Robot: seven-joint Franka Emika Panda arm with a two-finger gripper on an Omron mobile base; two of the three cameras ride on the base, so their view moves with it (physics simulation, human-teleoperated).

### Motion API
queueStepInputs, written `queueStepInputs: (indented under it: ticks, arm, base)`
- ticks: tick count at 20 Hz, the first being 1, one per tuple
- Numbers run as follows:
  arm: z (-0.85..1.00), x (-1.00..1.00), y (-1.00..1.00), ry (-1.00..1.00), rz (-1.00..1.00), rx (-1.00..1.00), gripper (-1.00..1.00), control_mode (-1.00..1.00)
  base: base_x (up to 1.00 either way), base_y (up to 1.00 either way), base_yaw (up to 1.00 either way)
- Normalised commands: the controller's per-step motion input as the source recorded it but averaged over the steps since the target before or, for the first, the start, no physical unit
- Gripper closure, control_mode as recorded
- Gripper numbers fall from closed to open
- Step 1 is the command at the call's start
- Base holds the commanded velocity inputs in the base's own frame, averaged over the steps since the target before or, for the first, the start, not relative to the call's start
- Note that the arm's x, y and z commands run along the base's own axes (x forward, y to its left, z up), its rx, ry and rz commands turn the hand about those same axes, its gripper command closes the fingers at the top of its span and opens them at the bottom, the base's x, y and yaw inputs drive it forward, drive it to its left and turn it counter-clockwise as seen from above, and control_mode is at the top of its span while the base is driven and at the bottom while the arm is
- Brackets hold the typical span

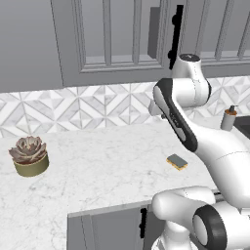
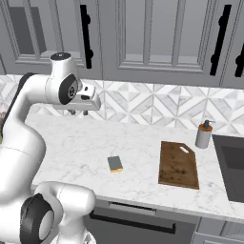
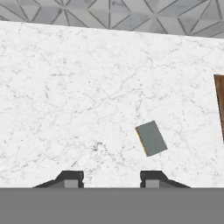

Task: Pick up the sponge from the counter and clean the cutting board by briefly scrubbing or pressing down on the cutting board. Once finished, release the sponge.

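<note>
Your small flat sponge (image 2: 115,164), grey-green on top over a yellow layer, lies flat on the white marble tabletop (image 2: 86,143), nothing touching it. In the hand view it sits at about 2 o'clock from the jaws (image 3: 112,178), which stand wide apart and empty, high above the slab. The dark reddish-brown wooden cutting board (image 2: 178,165) lies well apart at the sponge's 3 o'clock. A small pump bottle (image 2: 204,134), probably soap, stands at the board's 1 o'clock.
</note>
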Motion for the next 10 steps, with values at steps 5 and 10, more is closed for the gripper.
queueStepInputs:
  ticks: [5,10]
  arm:
    - [-0.08,-0.01,-0.17,0.01,0.0,-0.02,-1.0,-1.0]
    - [-0.45,0.11,-0.4,0.09,0.0,-0.11,-1.0,-1.0]
  base:
    - [0.0,0.0,0.0]
    - [0.0,0.0,0.0]
